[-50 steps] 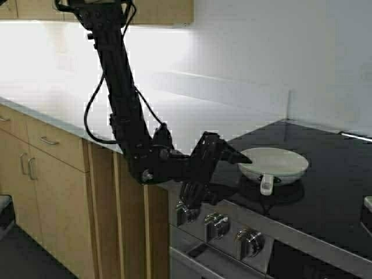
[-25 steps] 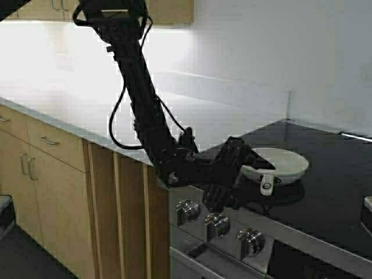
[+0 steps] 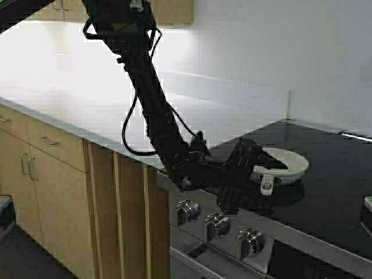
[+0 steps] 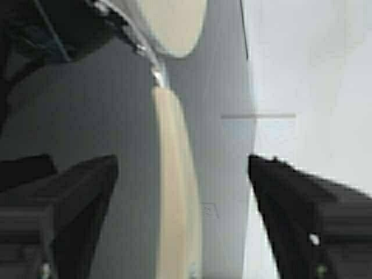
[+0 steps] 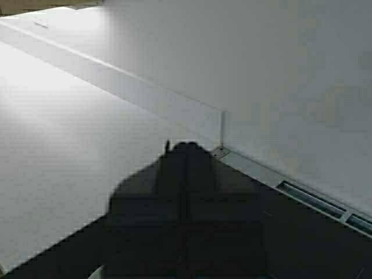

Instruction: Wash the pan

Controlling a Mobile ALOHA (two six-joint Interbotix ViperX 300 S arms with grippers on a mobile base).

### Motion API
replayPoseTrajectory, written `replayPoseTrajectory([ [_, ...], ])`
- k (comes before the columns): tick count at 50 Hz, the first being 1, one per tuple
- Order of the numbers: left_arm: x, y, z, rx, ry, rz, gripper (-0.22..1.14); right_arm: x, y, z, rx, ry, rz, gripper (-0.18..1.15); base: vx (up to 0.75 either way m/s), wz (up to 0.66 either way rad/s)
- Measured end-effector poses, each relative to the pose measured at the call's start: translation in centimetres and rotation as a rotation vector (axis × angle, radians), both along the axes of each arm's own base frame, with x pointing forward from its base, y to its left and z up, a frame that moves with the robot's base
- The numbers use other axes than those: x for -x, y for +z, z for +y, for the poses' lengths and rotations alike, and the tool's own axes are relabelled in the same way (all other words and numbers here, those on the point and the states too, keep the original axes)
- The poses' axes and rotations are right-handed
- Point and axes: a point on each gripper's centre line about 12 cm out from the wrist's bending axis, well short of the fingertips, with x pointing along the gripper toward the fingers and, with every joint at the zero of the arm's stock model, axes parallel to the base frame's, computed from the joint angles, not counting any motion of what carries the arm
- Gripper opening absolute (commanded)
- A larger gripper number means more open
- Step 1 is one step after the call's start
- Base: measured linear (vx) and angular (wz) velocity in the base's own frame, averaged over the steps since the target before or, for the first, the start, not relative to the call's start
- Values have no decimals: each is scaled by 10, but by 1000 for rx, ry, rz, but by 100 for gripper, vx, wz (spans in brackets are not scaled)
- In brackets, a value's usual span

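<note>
The off-white pan (image 3: 292,161) sits on the black glass cooktop (image 3: 331,192), its stubby pale handle (image 3: 267,185) pointing toward the front edge. My left gripper (image 3: 259,181) is down at the handle and open. In the left wrist view the handle (image 4: 174,192) runs between the two dark fingers (image 4: 70,209), with a gap on each side, and the pan's bowl (image 4: 174,23) lies beyond. One finger crosses in front of the pan's near rim in the high view. My right gripper (image 5: 186,148) is shut on nothing, above the counter; the high view does not show it.
Three stove knobs (image 3: 216,224) line the front panel just below the left gripper. A white countertop (image 3: 197,116) stretches to the left over wooden drawers (image 3: 49,142). A white backsplash and wall stand behind. A pale object (image 3: 367,203) shows at the right edge.
My left arm has swung right, from the counter's edge over the cooktop. Its open gripper now straddles the pan's handle. The pan has stayed put.
</note>
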Motion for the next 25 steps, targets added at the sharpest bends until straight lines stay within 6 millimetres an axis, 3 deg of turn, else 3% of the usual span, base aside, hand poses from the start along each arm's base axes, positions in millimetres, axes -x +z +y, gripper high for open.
replayPoseTrajectory([
  [6,-3,3,-4,12,-1,-9,96,0,0,0,0,0,2,7,0,0],
  [10,-5,2,-6,23,2,-1,85,0,0,0,0,0,2,7,0,0],
  [13,-6,-1,-7,39,5,22,69,0,0,0,3,0,2,7,0,0],
  [22,-11,-11,-14,118,24,116,-7,0,0,0,1,0,0,7,0,0],
  [25,-13,-10,-18,142,24,118,-9,0,0,0,1,0,2,7,0,0],
])
